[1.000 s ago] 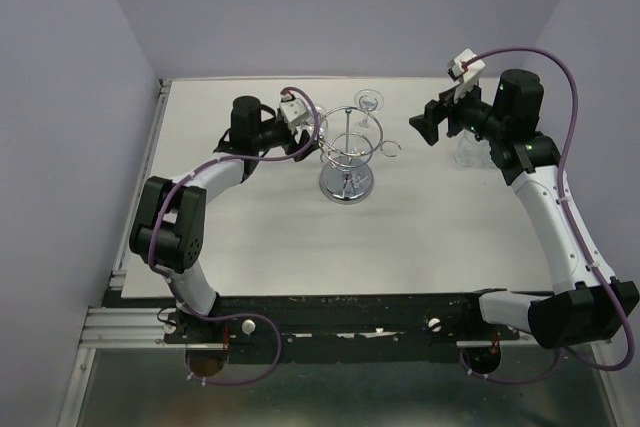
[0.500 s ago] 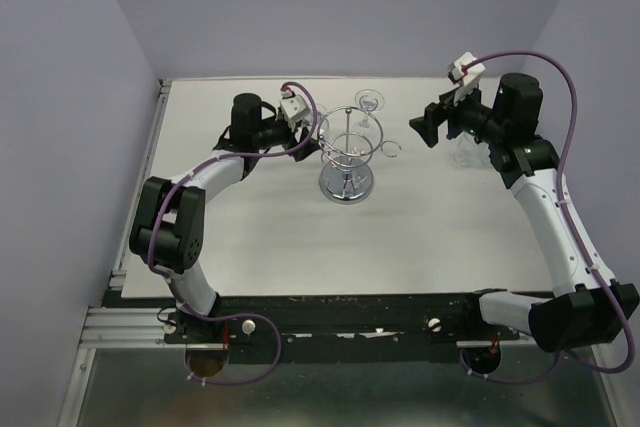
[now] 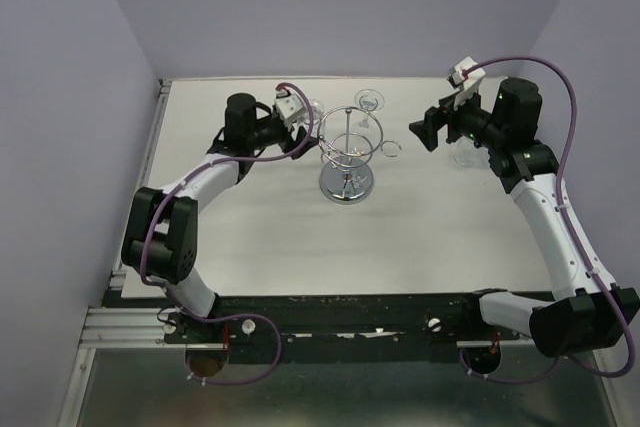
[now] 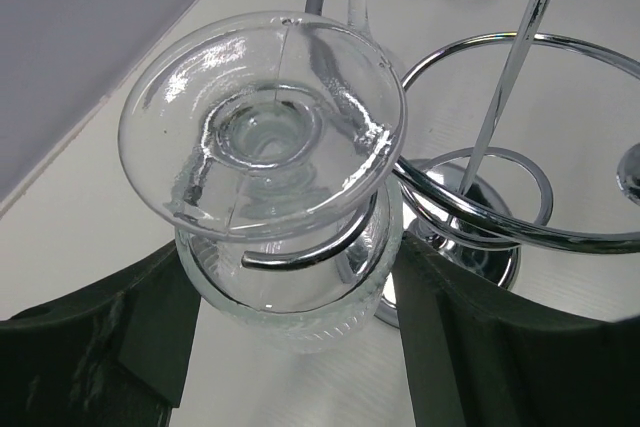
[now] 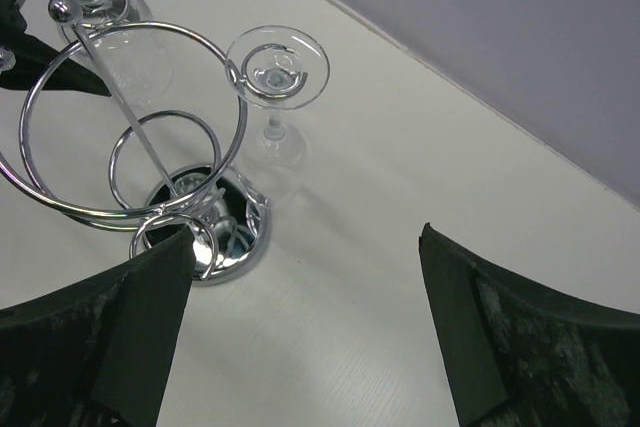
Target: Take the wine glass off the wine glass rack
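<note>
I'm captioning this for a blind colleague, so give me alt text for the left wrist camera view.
An upside-down wine glass hangs in a loop of the chrome wine glass rack, its bowl gripped between the left gripper's dark fingers. The rack's hoop, post and base stand to the right on a white table.

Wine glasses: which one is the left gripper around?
The glass hanging on the rack's left side, its bowl between the left gripper's fingers; the far-side glass hangs free.

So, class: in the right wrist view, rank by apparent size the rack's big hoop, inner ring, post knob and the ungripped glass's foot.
1. big hoop
2. inner ring and glass foot, too alike to rank
3. knob
</note>
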